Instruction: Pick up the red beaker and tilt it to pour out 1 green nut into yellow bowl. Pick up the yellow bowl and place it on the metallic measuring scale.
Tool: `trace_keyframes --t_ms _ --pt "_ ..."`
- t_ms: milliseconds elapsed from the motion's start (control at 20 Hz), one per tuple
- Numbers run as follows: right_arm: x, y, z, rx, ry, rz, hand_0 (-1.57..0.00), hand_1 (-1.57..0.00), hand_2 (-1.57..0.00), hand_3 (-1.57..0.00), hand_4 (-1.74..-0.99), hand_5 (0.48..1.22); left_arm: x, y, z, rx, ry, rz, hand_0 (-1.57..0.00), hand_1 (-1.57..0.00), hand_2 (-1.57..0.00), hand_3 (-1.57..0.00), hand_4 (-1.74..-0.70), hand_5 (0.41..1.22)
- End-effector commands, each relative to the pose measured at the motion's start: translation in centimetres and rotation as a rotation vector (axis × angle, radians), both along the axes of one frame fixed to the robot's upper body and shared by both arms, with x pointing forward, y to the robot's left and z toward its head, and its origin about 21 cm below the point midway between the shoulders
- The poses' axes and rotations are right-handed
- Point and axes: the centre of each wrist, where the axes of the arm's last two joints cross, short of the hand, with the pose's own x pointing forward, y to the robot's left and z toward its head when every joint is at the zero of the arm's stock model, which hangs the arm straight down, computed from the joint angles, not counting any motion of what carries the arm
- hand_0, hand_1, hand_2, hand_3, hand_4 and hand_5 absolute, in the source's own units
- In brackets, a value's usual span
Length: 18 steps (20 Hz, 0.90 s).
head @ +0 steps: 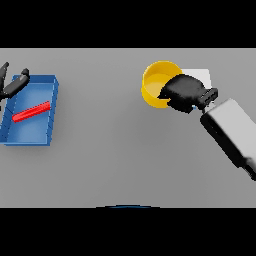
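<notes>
The yellow bowl [154,82] is right of centre at the back, its inside showing only yellow. My right hand [184,92] has its fingers curled over the bowl's right rim. A pale square plate, the scale [199,75], lies just behind the hand, and the bowl's right side overlaps its left edge. I cannot tell whether the bowl touches the table. A red elongated object [31,111] lies on its side inside a blue tray [50,95] at the far left. My left hand [14,86] hovers over the tray's back left corner with its fingers spread. No green nut shows.
The blue tray sits against the view's left edge. My right forearm [232,132] crosses the right side of the table diagonally.
</notes>
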Motion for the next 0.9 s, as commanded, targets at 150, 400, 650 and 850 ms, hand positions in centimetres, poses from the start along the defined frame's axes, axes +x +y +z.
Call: trace_keyframes --t_ms 150,400,650,850 --pt "2.1 -3.0 -0.3 0.020 -0.045 -0.114 -1.57 -1.57 -1.54 -1.14 -1.741 1.221 -0.3 -0.2 0.1 -0.005 0.015 0.013 0.00 0.00 0.00 0.00 -0.73 0.727" --pt "3.9 -6.1 -1.3 0.016 -0.061 -0.205 -1.57 -1.57 -1.54 -1.15 -1.741 1.221 -0.4 -0.4 0.6 0.001 0.025 0.013 0.00 0.00 0.00 0.00 -0.73 0.734" --pt "4.8 -8.0 -3.6 0.030 -0.019 -0.273 -1.57 -1.57 -1.46 -1.27 -1.741 1.221 -0.8 0.2 0.1 0.001 0.031 0.014 0.00 0.00 0.00 0.00 -0.72 0.714" --pt "5.6 -8.5 -4.4 0.051 0.004 -0.306 -1.57 -1.57 -1.42 -1.35 -1.741 1.221 -0.6 -0.3 0.2 0.011 0.033 0.019 0.00 0.00 0.00 0.00 -0.72 0.710"
